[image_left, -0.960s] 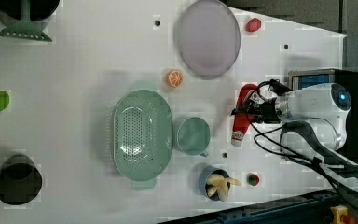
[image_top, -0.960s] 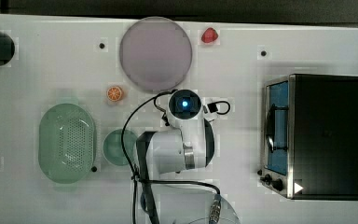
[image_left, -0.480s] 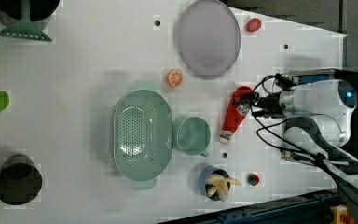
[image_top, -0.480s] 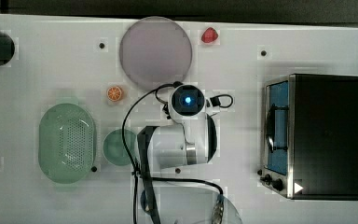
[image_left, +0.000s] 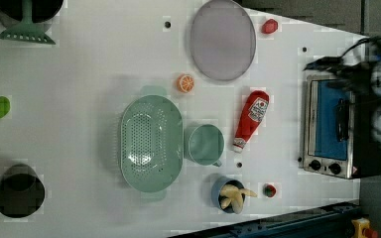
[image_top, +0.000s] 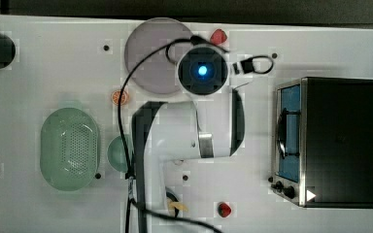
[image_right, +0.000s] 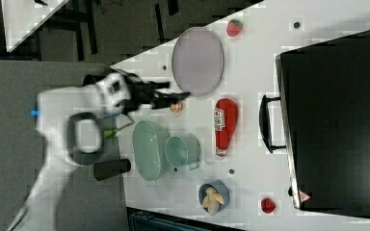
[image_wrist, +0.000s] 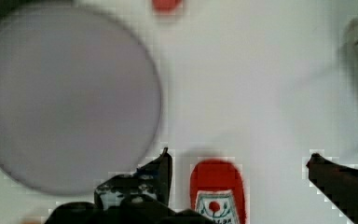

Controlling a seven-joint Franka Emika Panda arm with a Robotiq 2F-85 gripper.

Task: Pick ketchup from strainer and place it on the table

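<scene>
On the table (image_left: 89, 148), the ketchup (image_left: 250, 119) is seen lying flat, just beside the round green cup (image_left: 204, 144) and well apart from the strainer (image_left: 151, 144), which is shown with nothing in it. In the left view the bottle's cap points toward the view's bottom and its red base toward the grey plate (image_left: 222, 39); the toaster oven (image_left: 335, 130) stands on the other side of it, with a clear strip of tabletop between.

The placing is judged to be done, so the step in hand is taken to be the retreat. It is best carried out straight up and away from the bottle, with the fingers kept spread so that neither one clips the red body and rolls it toward the cup or the oven. Because the bottle is round and lies on its side, a light knock is judged enough to set it rolling, so no sideways sweep should be made until the fingers are well above it. The cable looped near the wrist in the top view should also be kept off the plate and the strawberry (image_top: 218, 36).

The gripper (image_wrist: 237, 170) is seen spread wide in the wrist view, with one dark finger (image_wrist: 161, 170) on either side of the bottle's red base and white table visible between each finger and the bottle. Nothing is held and nothing is touched by it; the bottle lies free beneath.
</scene>
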